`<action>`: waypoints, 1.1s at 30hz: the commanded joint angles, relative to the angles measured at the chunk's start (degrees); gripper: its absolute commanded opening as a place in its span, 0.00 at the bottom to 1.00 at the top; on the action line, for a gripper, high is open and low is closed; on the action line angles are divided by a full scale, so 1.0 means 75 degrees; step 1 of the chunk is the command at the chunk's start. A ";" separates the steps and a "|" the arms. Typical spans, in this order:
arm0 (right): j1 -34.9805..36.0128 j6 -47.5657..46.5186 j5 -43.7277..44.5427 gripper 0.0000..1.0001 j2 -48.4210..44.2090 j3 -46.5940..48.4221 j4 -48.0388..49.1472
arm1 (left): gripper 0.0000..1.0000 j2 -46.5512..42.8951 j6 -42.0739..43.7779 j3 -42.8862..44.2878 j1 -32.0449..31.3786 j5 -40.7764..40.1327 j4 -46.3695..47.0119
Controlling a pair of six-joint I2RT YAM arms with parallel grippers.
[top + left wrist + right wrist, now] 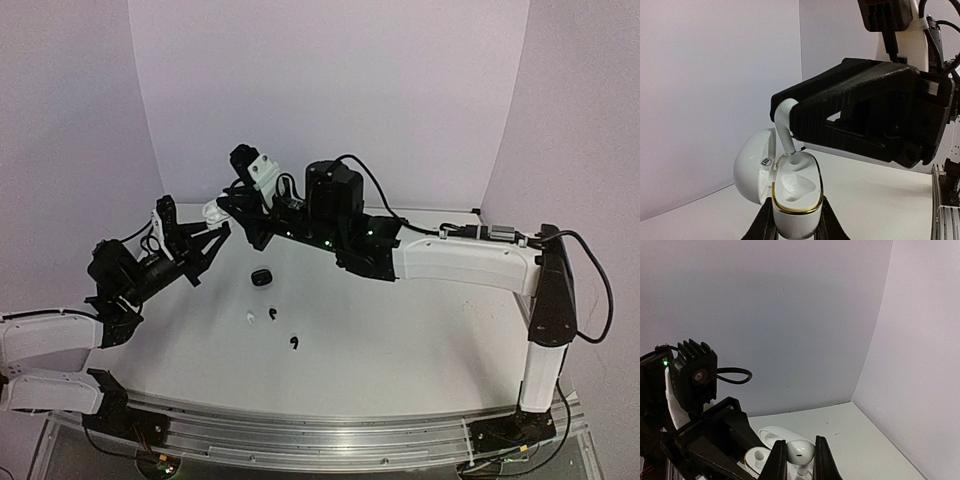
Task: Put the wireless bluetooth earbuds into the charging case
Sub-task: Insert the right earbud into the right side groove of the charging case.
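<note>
My left gripper (796, 221) is shut on the body of a white charging case (796, 197) with a gold rim. It holds the case upright with the lid (752, 167) swung open to the left. My right gripper (800, 456) is shut on a white earbud (801, 452), seen in the left wrist view as earbud (784, 122). Its stem tip rests in the case's far slot, and the near slot is empty. Both grippers meet above the table's back left, at case (213, 212). On the table lie one white bud (249, 318) and two black buds (272, 315) (294, 343).
A small black case (262, 277) lies on the white table (420, 340) just ahead of the loose buds. The right arm (460, 262) stretches across the back of the table. Pale walls close in behind and on both sides.
</note>
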 commanded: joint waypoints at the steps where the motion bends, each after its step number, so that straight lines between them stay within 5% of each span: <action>1: -0.0057 0.0221 -0.0184 0.00 -0.0576 0.0133 0.0112 | 0.00 -0.0157 0.0070 0.0381 -0.0026 0.0084 0.0212; 33: -0.0058 0.0184 -0.0133 0.00 -0.0323 0.0215 -0.0248 | 0.00 -0.0112 0.0066 0.0634 -0.0020 0.0254 -0.0044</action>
